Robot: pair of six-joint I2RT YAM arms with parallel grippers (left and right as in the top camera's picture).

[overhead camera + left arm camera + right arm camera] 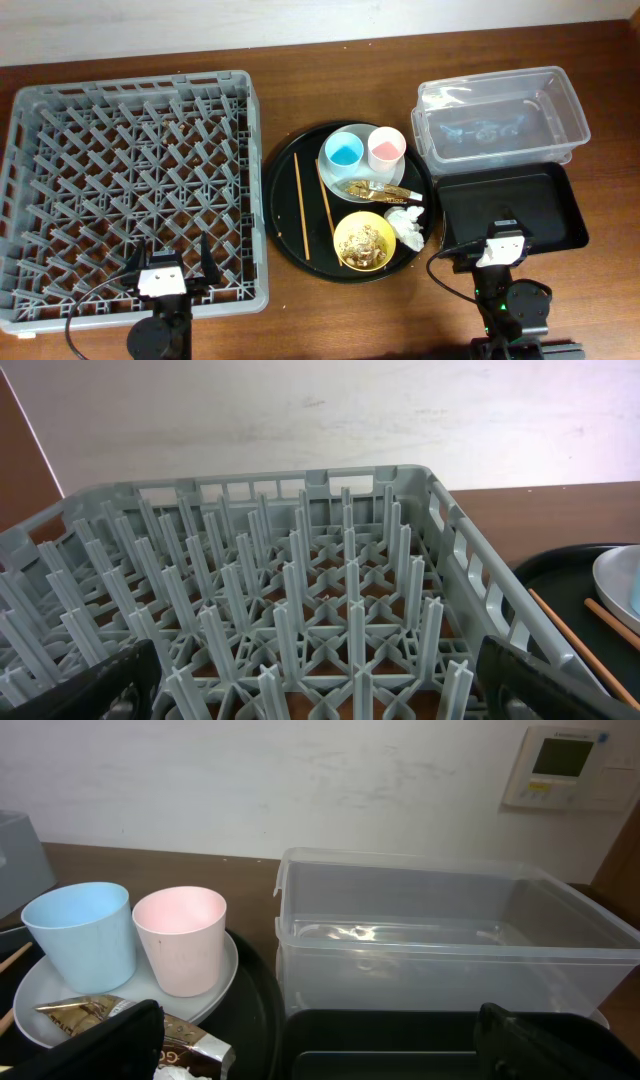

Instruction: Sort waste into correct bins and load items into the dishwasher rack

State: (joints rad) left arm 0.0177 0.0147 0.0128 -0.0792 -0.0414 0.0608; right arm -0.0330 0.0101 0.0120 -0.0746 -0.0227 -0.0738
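Observation:
The grey dishwasher rack [130, 180] fills the left side and holds nothing. My left gripper [165, 262] is open over its front edge; the pegs [320, 610] show between its fingers. On the round black tray [285, 215] stand the blue cup [343, 151], pink cup [386, 147], plate [332, 182] with the brown-gold wrapper [375, 188], yellow bowl [365, 240] with beige scraps, white napkin [406, 224] and two chopsticks [299, 205]. The clear tub [500, 120] and black rectangular tray [520, 200] are at the right. My right gripper [500, 243] is open over that tray's front edge.
In the right wrist view the cups [180, 940] stand left of the clear tub [440, 940], with the wrapper [185, 1042] low at the left. A wall runs behind the table, with a thermostat panel [565, 765] on it.

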